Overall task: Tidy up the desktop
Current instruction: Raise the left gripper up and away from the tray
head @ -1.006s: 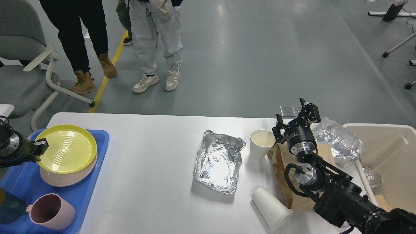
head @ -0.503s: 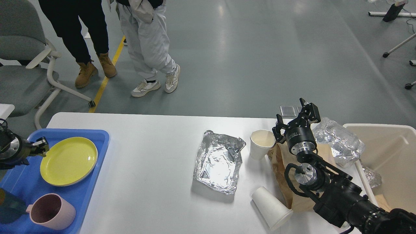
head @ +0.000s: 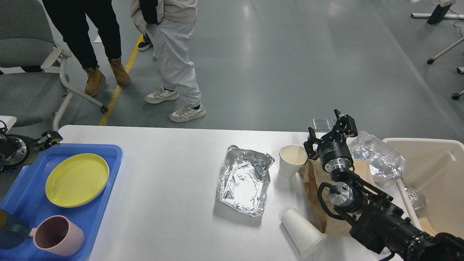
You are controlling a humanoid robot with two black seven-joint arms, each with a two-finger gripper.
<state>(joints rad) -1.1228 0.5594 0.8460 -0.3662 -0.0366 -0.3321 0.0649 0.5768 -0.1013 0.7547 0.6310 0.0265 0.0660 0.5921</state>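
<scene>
The white desktop point(head: 163, 188) carries a crumpled foil tray point(head: 243, 181), an upright paper cup point(head: 291, 159), a paper cup lying on its side point(head: 302, 232), a brown paper bag point(head: 315, 188) and crumpled clear plastic point(head: 378, 157). My right gripper point(head: 329, 131) is open and empty, above the bag's far end and just right of the upright cup. My left gripper point(head: 50, 139) is at the far left, above the far corner of the blue tray point(head: 21, 203). It holds nothing and looks open. A yellow plate point(head: 77, 179) lies flat in the tray.
A pink mug point(head: 58, 235) stands at the tray's near end beside a dark teal object point(head: 9, 230). A beige bin point(head: 435, 170) holding some trash stands at the table's right end. Three people and a grey chair point(head: 25, 54) are beyond the far edge.
My left gripper let go of the yellow plate, which now lies flat in the tray, and moved up and back. The right arm has not moved. The people shifted.
</scene>
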